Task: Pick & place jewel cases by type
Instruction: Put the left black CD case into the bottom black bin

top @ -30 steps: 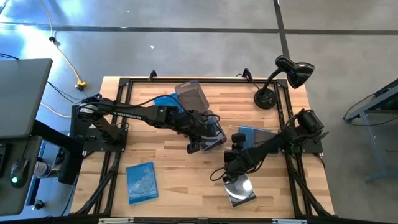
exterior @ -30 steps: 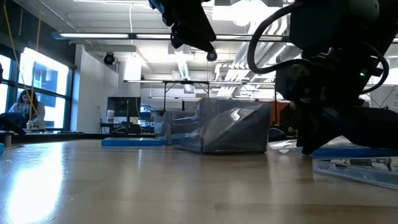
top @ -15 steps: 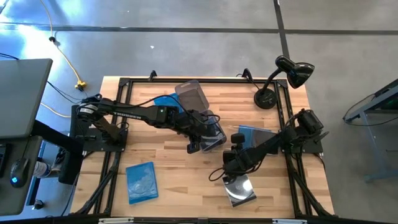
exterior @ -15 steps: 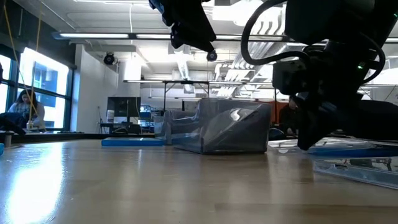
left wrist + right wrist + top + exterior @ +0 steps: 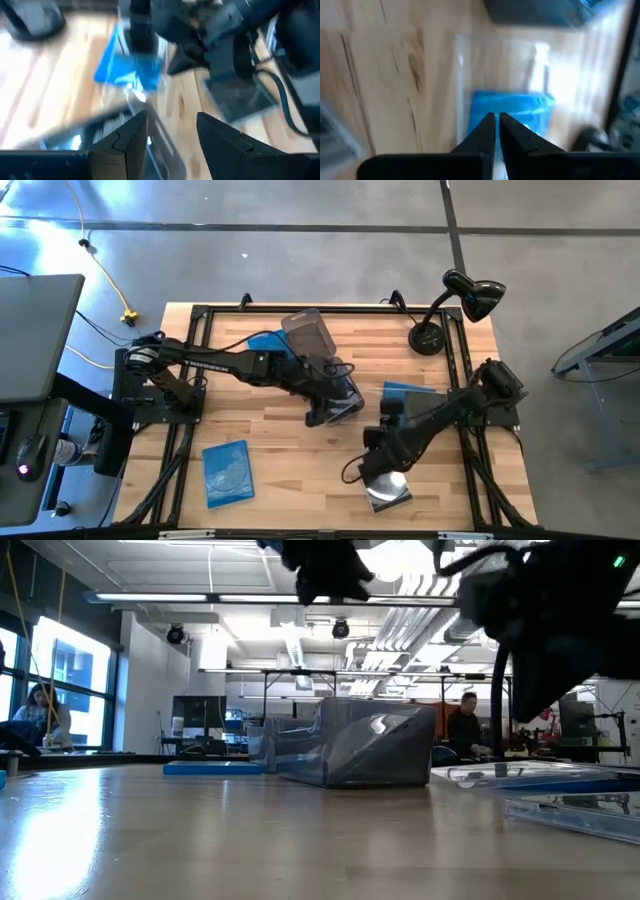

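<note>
Your table (image 5: 250,430) carries two smoky tubs: the back tub (image 5: 305,332) and the mid tub (image 5: 347,390). The left arm (image 5: 220,363) reaches across to the mid tub. The right arm (image 5: 445,412) reaches in toward the table's front.

I count four cases in plain view:
- The front blue case (image 5: 226,472) lies alone near the front left.
- The back blue case (image 5: 258,342) lies just beside the back tub.
- The right blue case (image 5: 410,393) lies near the right arm.
- The silver case (image 5: 388,490) lies at the front edge.

What sits inside the tubs I cannot make out.

The left gripper (image 5: 322,415) hangs over the mid tub's near end with its fingers well apart. Something clear shows between them in the wrist view, possibly the tub's rim, but the blur hides whether it touches.

The right gripper (image 5: 372,463) is near the right blue case. Its fingers (image 5: 487,131) are pinched almost together, and I see nothing between them.

Expect these cases to be light, stiff, brittle and slick. Lying flat on wood they give you little to catch. My judgement is to take one across two opposite edges near a corner. Close gently, since hard plastic may crack or squirt out sideways.
</note>
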Robot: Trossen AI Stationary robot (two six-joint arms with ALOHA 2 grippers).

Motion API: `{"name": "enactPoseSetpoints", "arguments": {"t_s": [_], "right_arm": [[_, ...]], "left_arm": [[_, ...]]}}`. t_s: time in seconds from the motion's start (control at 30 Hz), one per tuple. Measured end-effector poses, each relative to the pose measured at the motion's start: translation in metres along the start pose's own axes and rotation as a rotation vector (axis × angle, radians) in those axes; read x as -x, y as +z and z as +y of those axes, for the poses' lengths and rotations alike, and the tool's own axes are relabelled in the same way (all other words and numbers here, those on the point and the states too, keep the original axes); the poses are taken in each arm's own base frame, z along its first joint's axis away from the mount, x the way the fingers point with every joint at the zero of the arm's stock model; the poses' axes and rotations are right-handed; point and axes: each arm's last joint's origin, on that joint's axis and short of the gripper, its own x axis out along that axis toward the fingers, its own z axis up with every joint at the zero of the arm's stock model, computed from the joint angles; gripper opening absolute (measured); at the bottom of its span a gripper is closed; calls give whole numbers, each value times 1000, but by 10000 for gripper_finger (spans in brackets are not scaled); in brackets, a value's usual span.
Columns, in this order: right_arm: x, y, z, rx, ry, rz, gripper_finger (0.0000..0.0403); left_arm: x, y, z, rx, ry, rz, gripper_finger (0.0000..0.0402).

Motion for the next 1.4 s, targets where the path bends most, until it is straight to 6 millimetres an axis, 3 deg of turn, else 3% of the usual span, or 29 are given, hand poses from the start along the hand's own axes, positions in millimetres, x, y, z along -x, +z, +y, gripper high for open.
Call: {"name": "enactPoseSetpoints", "arguments": {"t_s": [0.1,0.27,0.43,0.63,0.8,0.97,1.1,1.4], "right_arm": [[15,-7,-4,-22,-42,62,41],[27,-22,-3,-12,-85,148,99],[26,-34,4,-34,-114,158,155],[15,-51,13,-39,-126,228,190],[4,-63,24,-111,-116,201,194],[1,-78,33,-180,-134,213,195],[0,-92,41,-230,-146,207,195],[-9,-112,50,-395,-224,-1,195]], "left_arm": [[1,5,13,-27,29,-50,168],[-5,2,57,47,32,-46,168],[-25,8,97,106,-96,-103,168],[-66,39,127,101,-161,-64,168],[-100,48,136,34,-153,95,168],[-125,44,141,63,-289,139,168],[-135,42,138,60,-386,110,168],[-147,40,115,-100,-349,111,168]]}}
